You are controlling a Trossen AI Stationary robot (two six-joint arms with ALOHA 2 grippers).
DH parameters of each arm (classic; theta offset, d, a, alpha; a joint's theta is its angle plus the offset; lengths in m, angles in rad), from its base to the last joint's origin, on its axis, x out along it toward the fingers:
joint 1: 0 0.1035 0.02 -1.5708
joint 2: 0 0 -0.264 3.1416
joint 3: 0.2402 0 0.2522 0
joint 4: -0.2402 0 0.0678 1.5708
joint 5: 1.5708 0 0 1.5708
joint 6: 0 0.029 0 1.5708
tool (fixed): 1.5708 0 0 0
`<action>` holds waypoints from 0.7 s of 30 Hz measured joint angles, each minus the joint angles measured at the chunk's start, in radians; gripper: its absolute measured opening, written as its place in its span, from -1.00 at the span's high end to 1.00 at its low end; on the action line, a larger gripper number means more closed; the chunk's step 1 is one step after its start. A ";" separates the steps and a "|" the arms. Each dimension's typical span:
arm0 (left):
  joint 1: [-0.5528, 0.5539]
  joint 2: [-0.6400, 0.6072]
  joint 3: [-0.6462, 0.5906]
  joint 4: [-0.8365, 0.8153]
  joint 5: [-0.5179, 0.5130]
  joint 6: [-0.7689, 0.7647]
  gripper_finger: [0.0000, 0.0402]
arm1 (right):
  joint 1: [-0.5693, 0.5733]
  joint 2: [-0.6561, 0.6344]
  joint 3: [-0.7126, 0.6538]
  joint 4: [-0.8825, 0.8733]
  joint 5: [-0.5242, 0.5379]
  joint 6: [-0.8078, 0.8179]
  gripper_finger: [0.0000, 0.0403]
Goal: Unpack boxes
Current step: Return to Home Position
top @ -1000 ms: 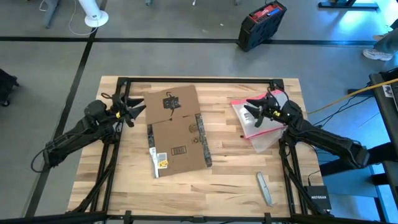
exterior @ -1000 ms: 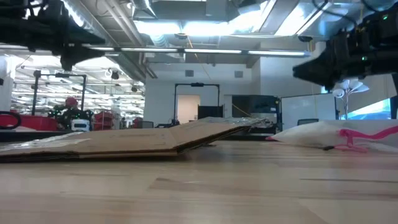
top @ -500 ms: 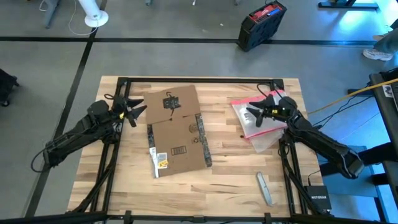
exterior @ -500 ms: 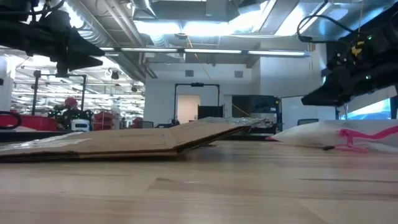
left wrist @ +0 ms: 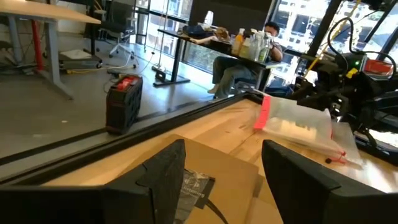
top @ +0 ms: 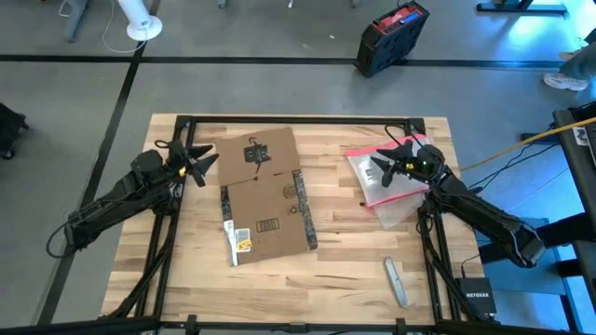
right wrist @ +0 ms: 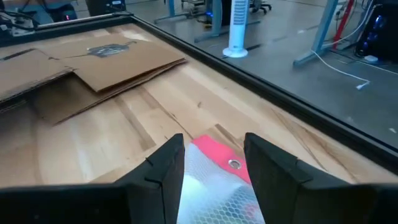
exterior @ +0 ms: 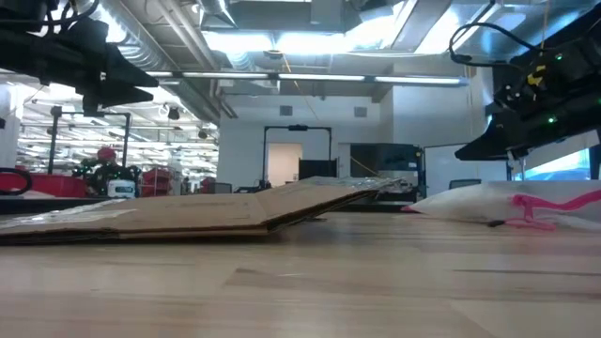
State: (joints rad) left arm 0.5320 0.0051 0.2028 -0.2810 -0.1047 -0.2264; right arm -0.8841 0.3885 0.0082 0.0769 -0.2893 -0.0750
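The left gripper (top: 205,158), fingers apart and empty, hovers beside the flat box (top: 265,209). The right gripper (top: 376,167), likewise apart, hangs over the pouch (top: 397,198). If it retracts low, it could snag and drag the pouch.

The flattened box (top: 264,197) lies just ahead of my left fingers (left wrist: 165,180); the pouch (right wrist: 214,180) lies beneath my right fingers (right wrist: 165,168).
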 joint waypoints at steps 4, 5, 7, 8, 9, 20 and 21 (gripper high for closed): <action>0.000 0.000 0.000 -0.001 -0.002 0.000 -0.02 | 0.000 0.000 0.000 0.000 0.000 0.002 0.20; 0.000 0.000 0.000 -0.001 -0.004 0.000 -0.02 | 0.000 0.000 0.000 -0.001 0.000 0.004 0.20; 0.000 0.000 0.000 -0.002 -0.009 0.000 -0.02 | 0.000 0.000 0.000 -0.012 -0.006 0.039 0.20; 0.000 0.000 0.000 -0.002 -0.011 -0.001 -0.02 | 0.000 0.000 0.000 -0.018 -0.014 0.067 0.20; 0.000 0.000 0.000 -0.002 -0.011 -0.001 -0.02 | 0.000 0.000 0.000 -0.018 -0.018 0.106 0.20; 0.000 0.000 0.000 -0.002 -0.026 -0.003 -0.02 | 0.000 0.000 -0.001 -0.019 -0.018 0.179 0.20; -0.001 0.000 0.000 -0.003 -0.026 -0.005 -0.02 | 0.000 0.000 -0.001 -0.019 -0.018 0.179 0.20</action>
State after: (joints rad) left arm 0.5312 0.0048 0.2028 -0.2840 -0.1310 -0.2313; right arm -0.8841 0.3885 0.0074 0.0582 -0.3069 0.1035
